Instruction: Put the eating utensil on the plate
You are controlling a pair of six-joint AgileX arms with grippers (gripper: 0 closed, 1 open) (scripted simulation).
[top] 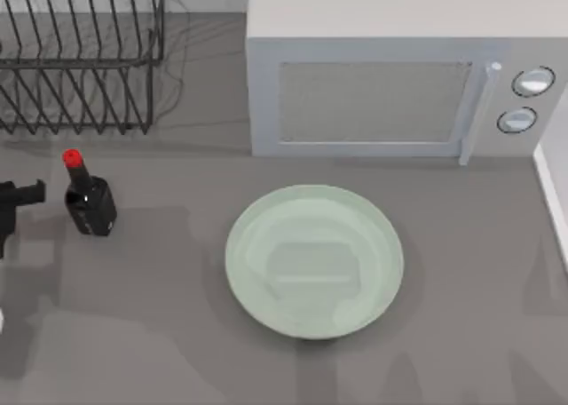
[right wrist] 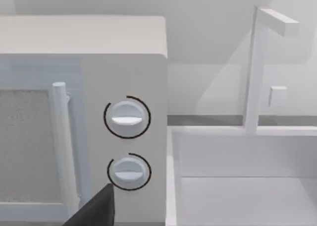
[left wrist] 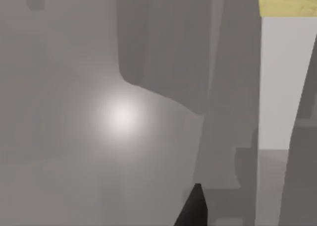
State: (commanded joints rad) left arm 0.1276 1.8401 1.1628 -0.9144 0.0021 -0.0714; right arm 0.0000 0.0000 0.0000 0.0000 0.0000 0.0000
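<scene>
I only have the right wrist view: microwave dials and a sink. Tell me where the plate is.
Observer: In the top view, the plate lies flat on the table, in front of the microwave door.
Operator: Name what stands to its left.
Observer: A dark bottle with a red cap stands upright there, apart from the plate.
Operator: Report the left tool.
Observer: The left tool is at the table's left edge, just beside the bottle.
</scene>
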